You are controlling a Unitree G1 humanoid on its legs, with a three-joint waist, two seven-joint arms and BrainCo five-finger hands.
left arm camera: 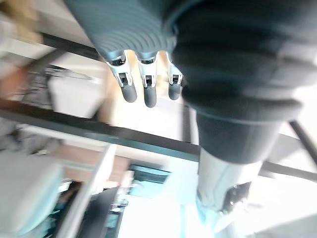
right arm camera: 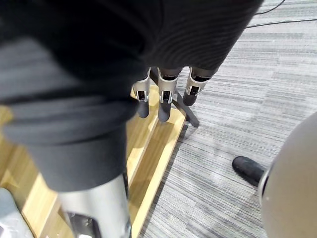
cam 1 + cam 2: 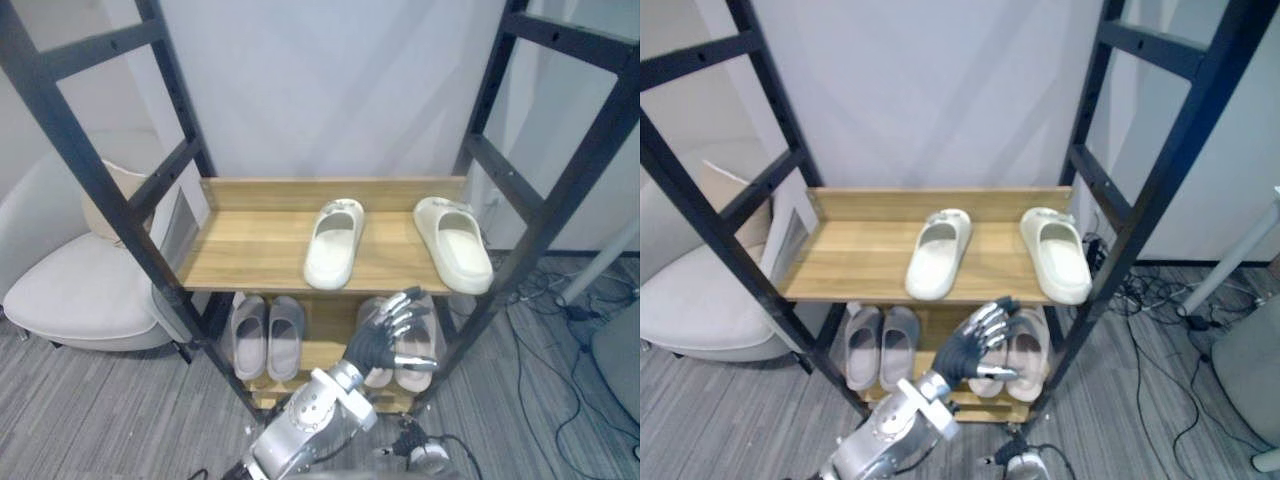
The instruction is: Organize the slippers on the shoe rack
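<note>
One slipper (image 3: 334,243) is lying apart from its mate (image 3: 455,244) (top shelf (image 3: 250,250)), probably needing a sideways nudge from the empty, open left hand (image 3: 381,344).

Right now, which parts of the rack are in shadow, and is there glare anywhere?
Left eye view: the top shelf and white slippers are evenly lit; the grey slippers below sit in its shadow. Left wrist view: bright light washes out the area past the left hand.

legible text: none | labels, numbers, signs: none readable | pair of cream moulded slippers (image 3: 335,243) on the wooden shelf (image 3: 250,252) above the left hand (image 3: 378,343): no marking legible
</note>
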